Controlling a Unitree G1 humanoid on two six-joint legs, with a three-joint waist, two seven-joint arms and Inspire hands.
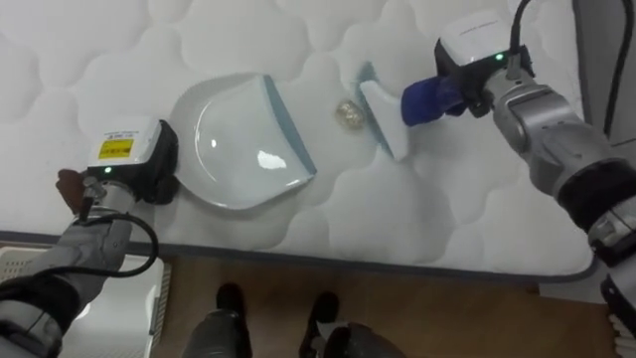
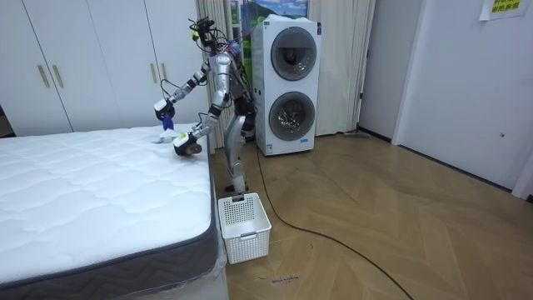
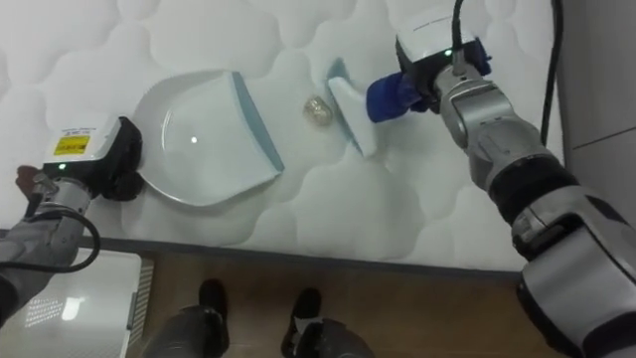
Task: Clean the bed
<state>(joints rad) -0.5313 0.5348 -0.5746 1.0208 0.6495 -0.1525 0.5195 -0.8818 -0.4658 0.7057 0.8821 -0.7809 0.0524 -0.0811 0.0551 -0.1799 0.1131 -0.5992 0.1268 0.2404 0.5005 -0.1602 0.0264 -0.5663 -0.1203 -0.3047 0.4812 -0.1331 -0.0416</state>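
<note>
A home: bed [image 2: 92,192], wardrobes [image 2: 100,62], stacked washing machines [image 2: 286,87].

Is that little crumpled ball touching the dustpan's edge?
Apart. The left eye view shows a strip of bare mattress between the crumpled ball and the blue lip of the dustpan.

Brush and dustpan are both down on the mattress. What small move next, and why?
Probably have the right robot hand sweep the brush left: the scrap lies between it and the dustpan, which the left robot hand holds.
</note>
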